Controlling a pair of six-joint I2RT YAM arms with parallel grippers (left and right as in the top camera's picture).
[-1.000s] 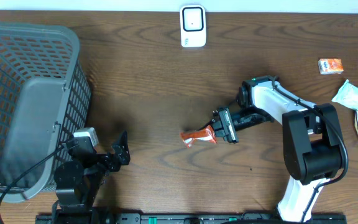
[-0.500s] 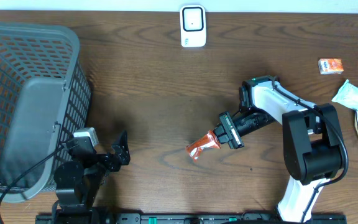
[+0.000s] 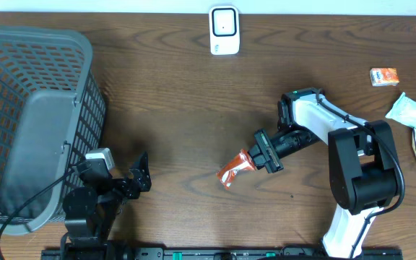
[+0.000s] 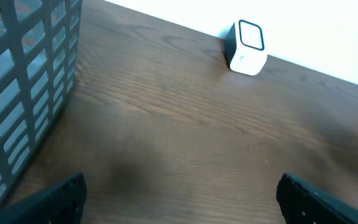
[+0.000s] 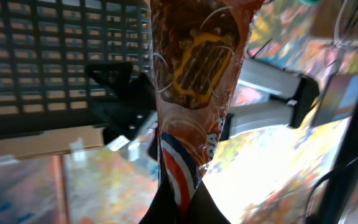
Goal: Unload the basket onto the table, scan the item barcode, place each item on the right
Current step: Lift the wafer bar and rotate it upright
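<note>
Tilted since a second ago, the snack packet (image 3: pixel 233 168) slants at mid-table, clamped by one end in the right gripper (image 3: pixel 255 160).
Turning it probably seeks the barcode for the white scanner (image 3: pixel 224 30), well apart at the far edge; the left gripper (image 3: pixel 140 175) idles, jaws apart, beside the basket (image 3: pixel 85 50).

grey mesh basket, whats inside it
Inside the grey plastic mesh basket only its bare solid floor shows, no items. The slanted mesh walls partly screen the floor's edges.
</note>
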